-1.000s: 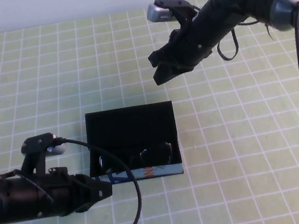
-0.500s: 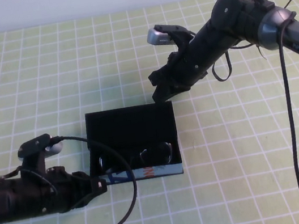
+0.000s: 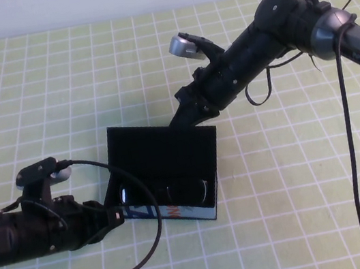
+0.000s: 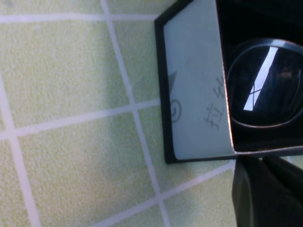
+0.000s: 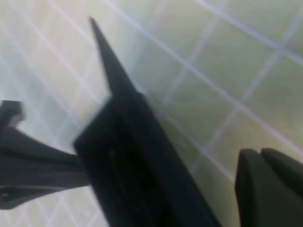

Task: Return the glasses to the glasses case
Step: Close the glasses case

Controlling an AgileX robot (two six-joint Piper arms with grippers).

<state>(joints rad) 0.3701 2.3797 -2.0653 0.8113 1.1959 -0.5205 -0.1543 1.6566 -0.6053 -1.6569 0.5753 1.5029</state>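
The glasses case (image 3: 163,154) lies open in the middle of the table, its black lid towards the far side and its blue-and-white side (image 3: 179,212) towards me. The black glasses (image 3: 176,192) lie inside along the near wall; one lens shows in the left wrist view (image 4: 265,90). My left gripper (image 3: 114,218) is shut at the case's near left corner (image 4: 199,85), its fingers (image 4: 265,194) against the box. My right gripper (image 3: 187,114) is shut and touches the far right edge of the lid (image 5: 137,165), which lies beside its fingers (image 5: 270,189), not between them.
The table is covered by a green mat with a white grid (image 3: 298,177). The left arm's cable (image 3: 154,249) loops over the mat in front of the case. The right arm (image 3: 273,29) reaches in from the far right, above the mat.
My right gripper has come down and left onto the lid's far edge. The case has turned slightly clockwise and shifted. My left arm has drawn back a little to the left.
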